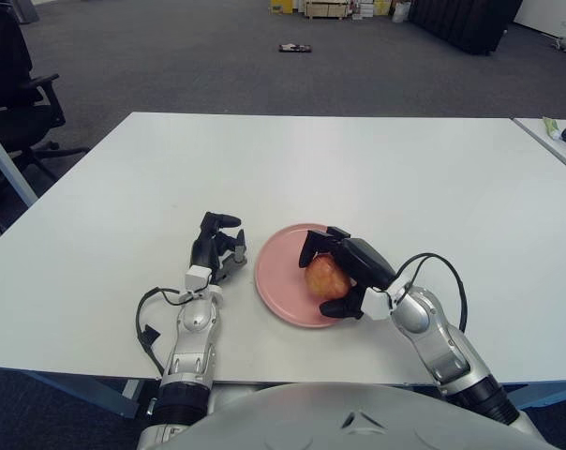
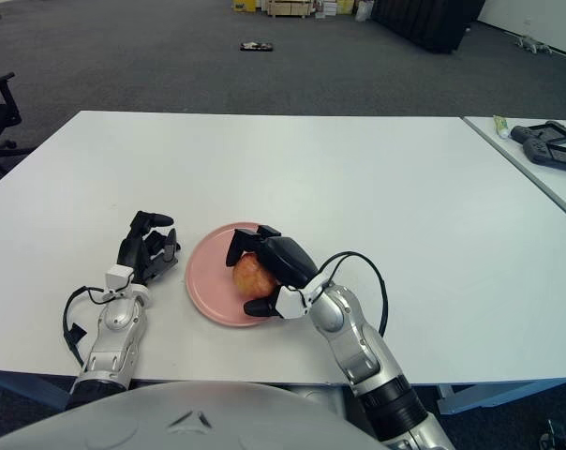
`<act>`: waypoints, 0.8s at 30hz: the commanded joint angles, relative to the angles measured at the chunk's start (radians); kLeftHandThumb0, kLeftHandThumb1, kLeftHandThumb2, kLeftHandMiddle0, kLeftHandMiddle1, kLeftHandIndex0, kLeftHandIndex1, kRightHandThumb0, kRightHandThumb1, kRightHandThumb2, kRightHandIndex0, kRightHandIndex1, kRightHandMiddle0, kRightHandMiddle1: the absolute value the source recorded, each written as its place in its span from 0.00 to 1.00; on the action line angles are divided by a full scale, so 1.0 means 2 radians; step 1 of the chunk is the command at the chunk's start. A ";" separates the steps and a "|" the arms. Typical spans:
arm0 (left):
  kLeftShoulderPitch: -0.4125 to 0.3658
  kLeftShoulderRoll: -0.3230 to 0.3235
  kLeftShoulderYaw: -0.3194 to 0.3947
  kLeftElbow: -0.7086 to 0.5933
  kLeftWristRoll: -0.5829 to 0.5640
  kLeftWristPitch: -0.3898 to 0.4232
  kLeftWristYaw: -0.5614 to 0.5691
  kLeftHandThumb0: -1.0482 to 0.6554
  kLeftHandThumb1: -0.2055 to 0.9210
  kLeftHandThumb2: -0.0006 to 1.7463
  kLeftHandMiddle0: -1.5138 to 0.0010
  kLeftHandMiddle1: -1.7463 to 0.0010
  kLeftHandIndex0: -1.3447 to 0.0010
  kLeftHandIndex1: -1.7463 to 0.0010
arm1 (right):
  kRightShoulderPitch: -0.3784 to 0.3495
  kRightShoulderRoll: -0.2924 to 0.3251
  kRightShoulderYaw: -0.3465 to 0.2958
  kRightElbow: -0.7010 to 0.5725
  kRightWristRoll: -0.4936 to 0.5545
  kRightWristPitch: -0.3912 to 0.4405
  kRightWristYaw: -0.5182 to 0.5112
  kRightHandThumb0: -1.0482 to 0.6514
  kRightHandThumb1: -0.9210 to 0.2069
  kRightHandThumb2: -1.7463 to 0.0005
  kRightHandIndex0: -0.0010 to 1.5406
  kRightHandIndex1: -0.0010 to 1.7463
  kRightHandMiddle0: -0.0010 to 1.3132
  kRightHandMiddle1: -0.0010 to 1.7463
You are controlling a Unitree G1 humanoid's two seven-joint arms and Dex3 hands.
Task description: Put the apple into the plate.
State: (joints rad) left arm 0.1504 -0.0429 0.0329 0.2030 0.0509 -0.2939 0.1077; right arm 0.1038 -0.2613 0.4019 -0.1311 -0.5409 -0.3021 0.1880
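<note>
Pink is the colour of the plate [image 1: 281,277]; it sits on the white table [image 1: 358,178], near the front edge; the apple [image 1: 322,275] is red and yellow, and it is over the middle of the plate, down low on it; I cannot tell if it touches the plate yet. The right hand [image 1: 341,276] is wrapped around the apple; black fingers [image 1: 313,246] curl over the far side of the fruit and another one hooks under the near side, so the hand is holding the apple tight; its silver arm comes in from the right. The left hand [image 1: 217,248] shows just to the left of the plate; its fingers are curled in and they hold nothing. A black office chair [image 1: 16,94] stands on the grey floor, off past the table's left side.
</note>
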 commanded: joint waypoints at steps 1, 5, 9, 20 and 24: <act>-0.003 0.000 0.002 0.013 -0.001 0.004 0.001 0.39 0.81 0.47 0.62 0.02 0.76 0.00 | -0.016 0.001 -0.002 0.011 -0.004 -0.020 -0.022 0.33 0.57 0.22 0.80 1.00 0.49 1.00; -0.003 0.000 0.002 0.013 0.000 0.003 0.003 0.39 0.82 0.46 0.63 0.02 0.77 0.00 | -0.018 0.006 -0.003 0.025 0.001 -0.043 -0.044 0.33 0.56 0.23 0.72 1.00 0.48 1.00; -0.005 0.000 0.001 0.015 0.003 0.001 0.004 0.40 0.82 0.46 0.62 0.02 0.77 0.00 | -0.017 0.007 -0.005 0.033 0.003 -0.057 -0.059 0.34 0.50 0.29 0.43 1.00 0.44 0.99; -0.005 -0.001 0.002 0.016 -0.001 0.003 0.002 0.39 0.82 0.46 0.62 0.03 0.77 0.00 | -0.027 -0.006 -0.002 0.056 0.021 -0.101 -0.053 0.16 0.32 0.54 0.01 0.29 0.04 0.62; -0.005 -0.001 0.002 0.016 -0.002 0.002 0.000 0.39 0.82 0.46 0.62 0.03 0.76 0.00 | -0.029 -0.007 -0.004 0.065 0.016 -0.117 -0.060 0.07 0.14 0.66 0.00 0.10 0.01 0.44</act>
State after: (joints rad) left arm 0.1442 -0.0432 0.0354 0.2152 0.0488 -0.3056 0.1078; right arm 0.0764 -0.2684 0.4034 -0.0184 -0.5187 -0.5067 0.0833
